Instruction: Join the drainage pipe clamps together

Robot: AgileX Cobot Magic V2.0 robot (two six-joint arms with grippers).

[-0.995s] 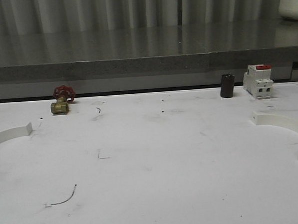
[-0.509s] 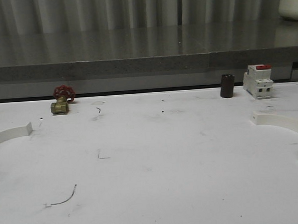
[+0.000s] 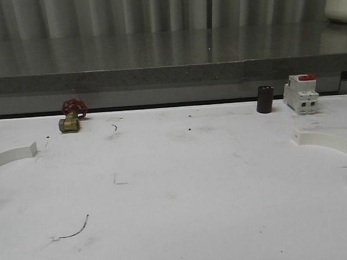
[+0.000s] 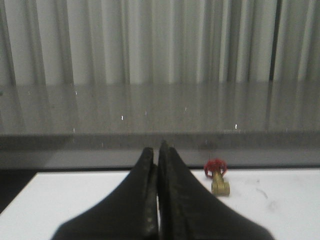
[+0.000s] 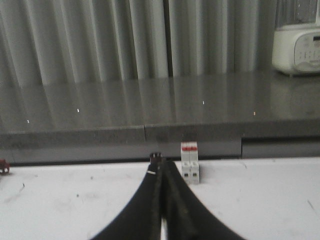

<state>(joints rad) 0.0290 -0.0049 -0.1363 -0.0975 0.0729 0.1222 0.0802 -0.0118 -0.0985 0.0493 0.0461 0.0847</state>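
- At the left and right edges of the white table (image 3: 178, 223) lie the two drainage pipe clamps, well apart: the left half-ring (image 3: 12, 155) at the left edge, the right half-ring (image 3: 331, 142) at the right edge, each partly cut off by the front view.
- Neither half-ring is touched by anything, and their end tabs are nowhere near meeting, so I judge the task is at its opening step with no pickup made.
- Left gripper (image 4: 158, 150) has its fingers pressed together on nothing; right gripper (image 5: 158, 159) likewise, fingers together and empty.
- Near the table's far edge stand the brass valve (image 3: 71, 116) toward the left, and the dark cylinder (image 3: 265, 99) with the breaker (image 3: 301, 93) just beside it toward the right.
- Next move likely calls for each gripper to spread its fingers and descend onto the half-ring on its own side, then bring both toward the table's middle with tabs facing.
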